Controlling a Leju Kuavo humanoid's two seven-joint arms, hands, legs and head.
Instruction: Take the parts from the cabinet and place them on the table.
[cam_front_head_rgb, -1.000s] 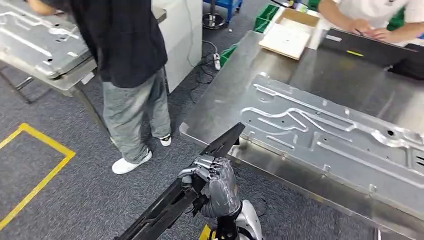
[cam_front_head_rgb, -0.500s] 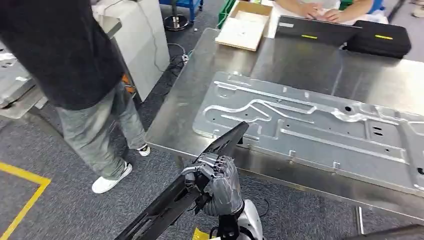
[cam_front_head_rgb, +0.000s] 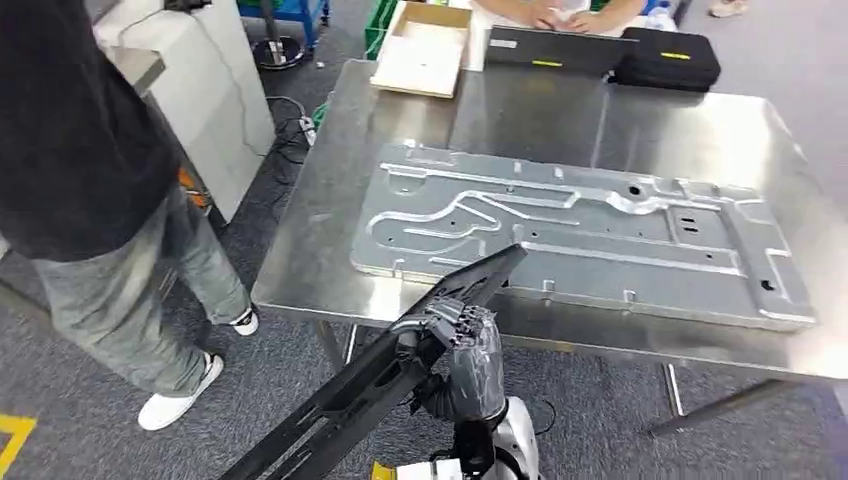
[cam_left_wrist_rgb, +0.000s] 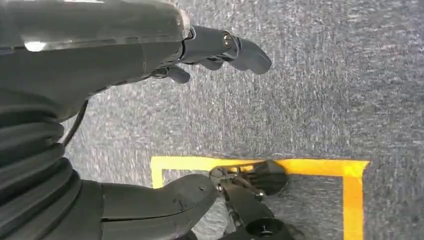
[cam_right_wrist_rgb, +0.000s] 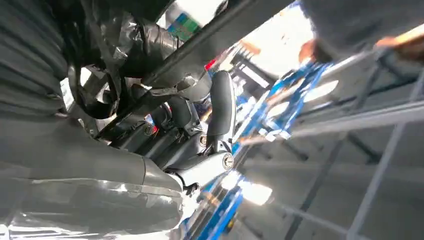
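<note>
Below the near edge of the steel table (cam_front_head_rgb: 300, 280), right hand (cam_front_head_rgb: 462, 352) wrapped around a long black rail-shaped part (cam_front_head_rgb: 370, 385), far tip just over the table edge beside the embossed metal panel (cam_front_head_rgb: 575, 235). Left hand (cam_left_wrist_rgb: 220, 47) hanging over carpet, fingers loosely apart, holding nothing. Best to lift the tip, level the part, and lower it onto bare steel.
</note>
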